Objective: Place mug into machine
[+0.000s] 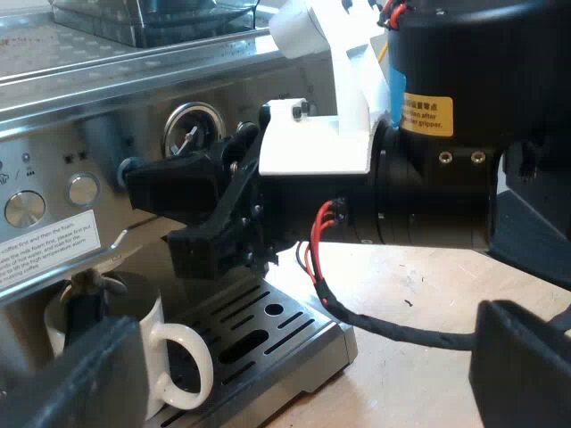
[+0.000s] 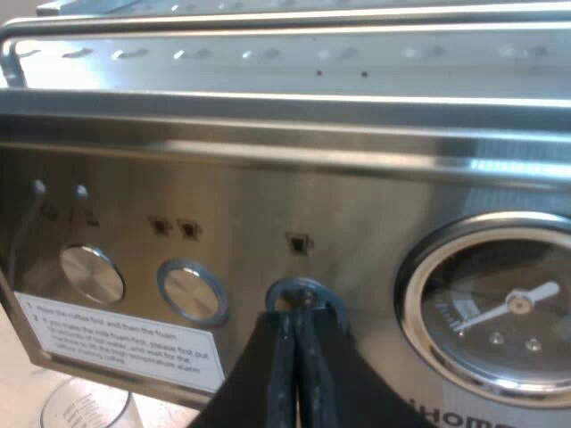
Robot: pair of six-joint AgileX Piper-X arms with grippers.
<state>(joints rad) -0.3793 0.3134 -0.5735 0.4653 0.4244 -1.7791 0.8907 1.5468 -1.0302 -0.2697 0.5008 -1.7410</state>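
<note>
A white mug (image 1: 156, 343) stands on the slotted drip tray (image 1: 268, 330) of the espresso machine (image 1: 107, 98), under the brew head, its handle turned outward. My left gripper (image 1: 299, 392) is open, with its dark fingers (image 1: 76, 374) spread wide and the mug just beyond one of them. My right gripper (image 2: 299, 308) is shut, its fingertips together against a blue-ringed round button (image 2: 305, 294) on the machine's panel beside the pressure gauge (image 2: 500, 312). From the left wrist view, the right gripper (image 1: 132, 174) reaches across to the panel next to the gauge (image 1: 192, 129).
Two more round buttons (image 2: 89, 272) and a printed label (image 2: 116, 348) sit on the panel. A measuring glass (image 2: 85, 410) stands below the panel's edge. The bean hopper (image 1: 152, 18) sits on top. Bare wooden table (image 1: 419, 294) lies beside the drip tray.
</note>
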